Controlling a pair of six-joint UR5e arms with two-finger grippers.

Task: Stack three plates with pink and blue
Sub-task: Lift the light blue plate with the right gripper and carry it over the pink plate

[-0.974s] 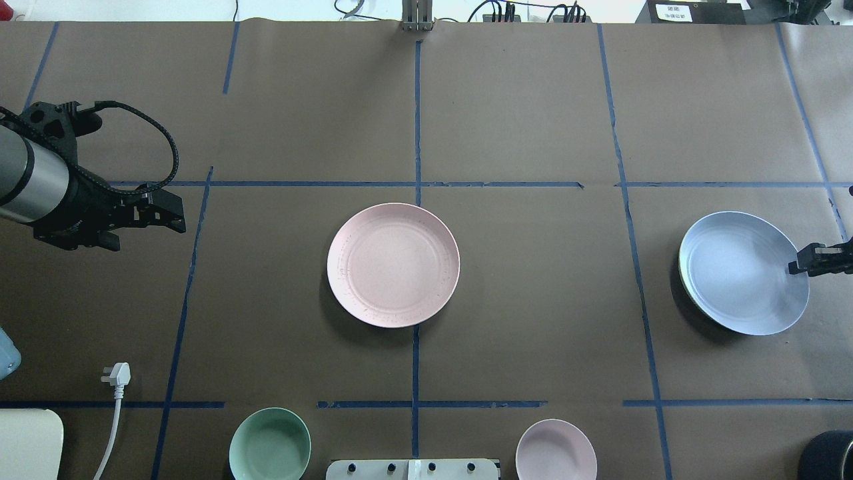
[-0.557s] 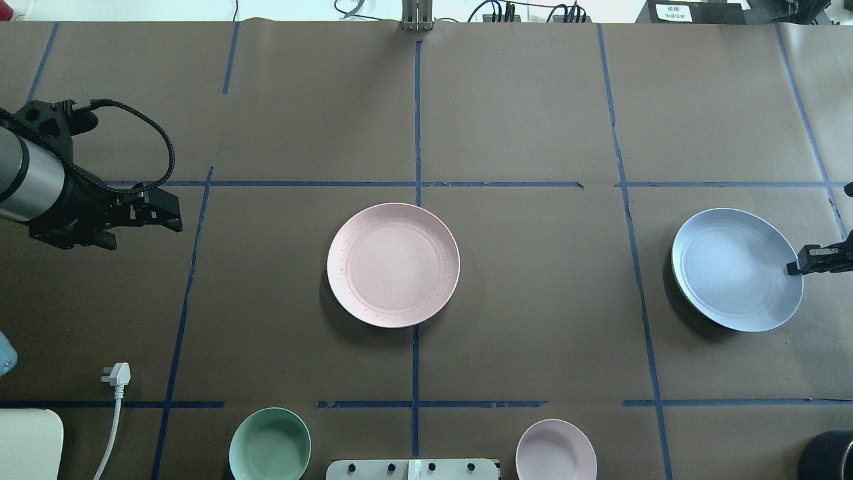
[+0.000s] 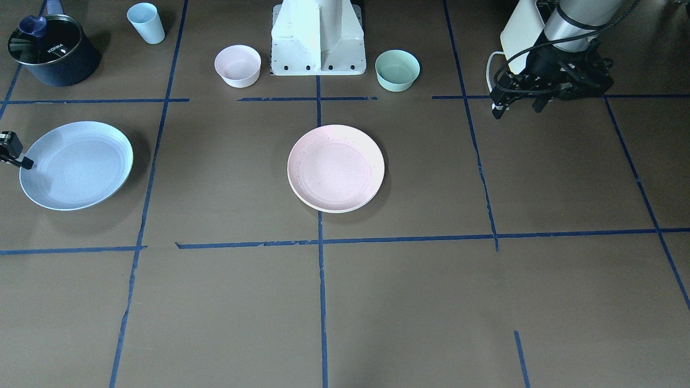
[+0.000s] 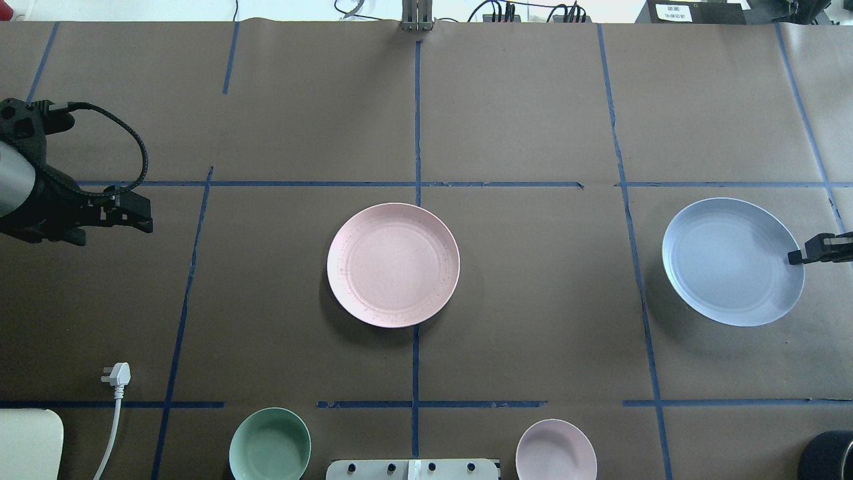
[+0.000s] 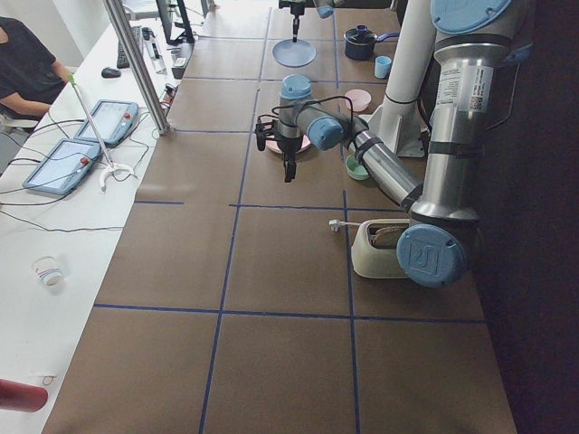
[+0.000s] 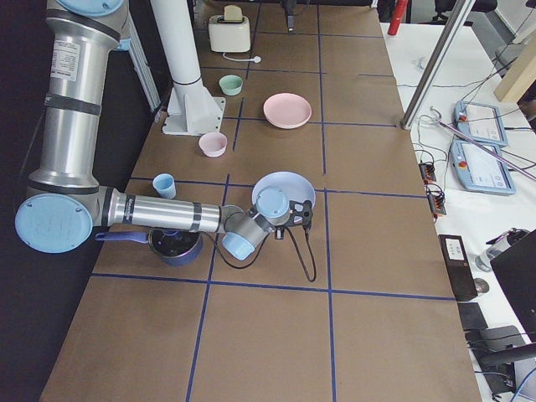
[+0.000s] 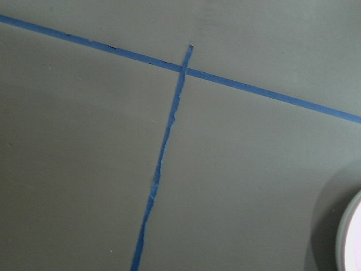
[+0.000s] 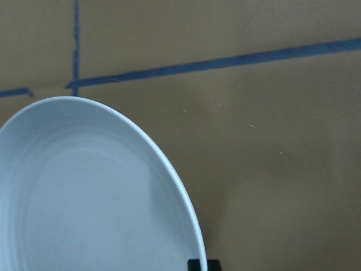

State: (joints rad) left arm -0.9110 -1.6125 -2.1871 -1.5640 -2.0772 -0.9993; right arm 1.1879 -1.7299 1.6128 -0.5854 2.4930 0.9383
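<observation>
A pale pink plate [image 4: 393, 265] lies flat at the table's centre, also in the front view [image 3: 336, 168]; its edge shows in the left wrist view [image 7: 355, 237]. My right gripper [image 4: 796, 257] is shut on the right rim of the pale blue plate [image 4: 730, 260] and holds it tilted above the table, as the right wrist view [image 8: 84, 197] shows. A thin cream-green edge runs along the blue plate in the front view [image 3: 130, 156]; I cannot tell whether it is the cream plate. My left gripper [image 4: 143, 221] is open and empty, far left of the pink plate.
A mint-green bowl [image 4: 270, 443] and a small pink bowl [image 4: 556, 450] flank the robot's base [image 3: 318, 37]. A dark pot [image 3: 52, 51] and a blue cup [image 3: 146, 22] stand nearer the robot than the blue plate. A white plug [image 4: 118, 373] and a cream appliance [image 4: 26, 443] sit near left.
My right gripper has carried the blue plate a little left and away from the robot. My left arm has drawn back to the left.
</observation>
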